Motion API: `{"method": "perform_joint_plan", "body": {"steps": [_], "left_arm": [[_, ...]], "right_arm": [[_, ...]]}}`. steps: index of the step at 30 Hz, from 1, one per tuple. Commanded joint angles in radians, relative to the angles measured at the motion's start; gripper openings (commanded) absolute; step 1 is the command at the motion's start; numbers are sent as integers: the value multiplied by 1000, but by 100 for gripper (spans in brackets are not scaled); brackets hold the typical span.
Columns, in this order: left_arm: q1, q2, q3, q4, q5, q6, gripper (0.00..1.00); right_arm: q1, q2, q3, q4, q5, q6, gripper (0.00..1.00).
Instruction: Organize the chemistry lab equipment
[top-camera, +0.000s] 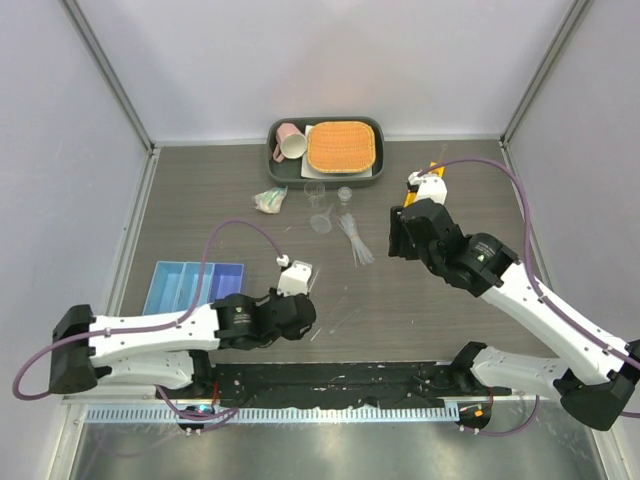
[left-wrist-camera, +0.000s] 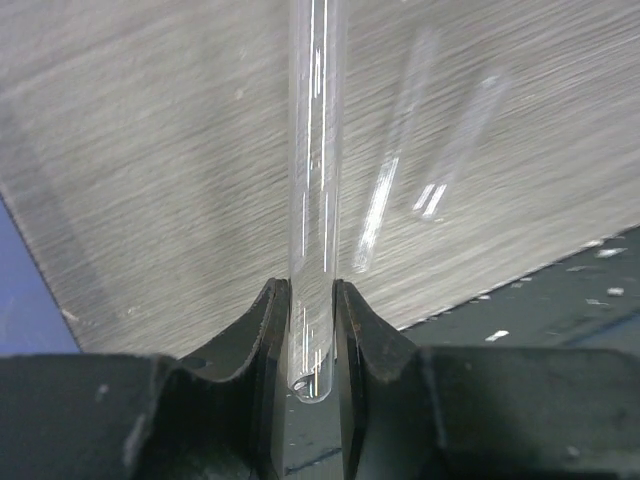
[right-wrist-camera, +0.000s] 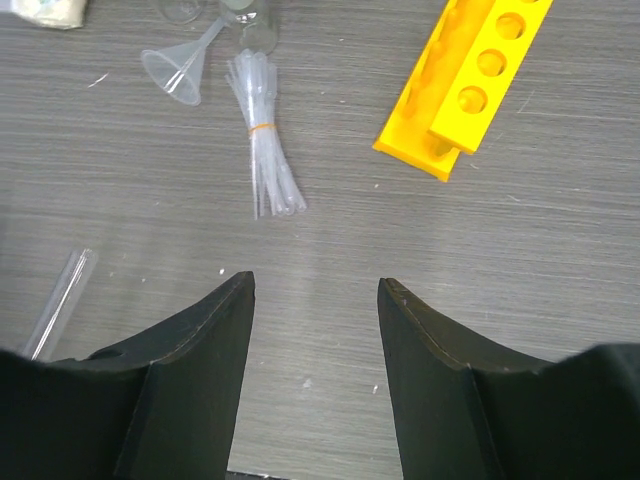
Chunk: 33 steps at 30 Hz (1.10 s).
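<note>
My left gripper (left-wrist-camera: 310, 300) is shut on a thin glass tube (left-wrist-camera: 315, 150), which runs from between its fingers out over the table. Two more tubes (left-wrist-camera: 385, 190) lie on the wood beside it. From above, the left gripper (top-camera: 312, 318) sits near the table's front, right of the blue three-compartment tray (top-camera: 195, 287). My right gripper (right-wrist-camera: 315, 290) is open and holds nothing. It hovers (top-camera: 400, 235) just short of the bundled pipettes (right-wrist-camera: 265, 150), the funnel (right-wrist-camera: 178, 72) and the yellow holed rack (right-wrist-camera: 470, 80). Small beakers (top-camera: 314, 192) stand behind the funnel.
A dark tray (top-camera: 275, 165) at the back holds a pink mug (top-camera: 290, 142) and an orange woven mat (top-camera: 342, 146). A green-and-white wad (top-camera: 269, 200) lies left of the beakers. A dark strip (top-camera: 340, 380) runs along the near edge.
</note>
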<state>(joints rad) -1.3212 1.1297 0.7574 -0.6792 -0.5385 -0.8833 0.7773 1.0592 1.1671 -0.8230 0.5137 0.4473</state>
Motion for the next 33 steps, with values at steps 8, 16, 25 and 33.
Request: {"method": "perform_joint_plan", "body": {"steps": [8,16,25,33], "left_arm": [[175,-205,140,236,534,311,5],[310,-209,94,469,931,328,5],[393,-246,-30,724,1224,285,4],[439,-341,-135,829,1316,244,4]], "right_arm": [[5,-117,-23,123,-299,-88,60],[4,-243,22,140,-637,-88,59],[4,-288,-23,209,-837,-36,57],[4,-295,98,125,-859,-48,57]]}}
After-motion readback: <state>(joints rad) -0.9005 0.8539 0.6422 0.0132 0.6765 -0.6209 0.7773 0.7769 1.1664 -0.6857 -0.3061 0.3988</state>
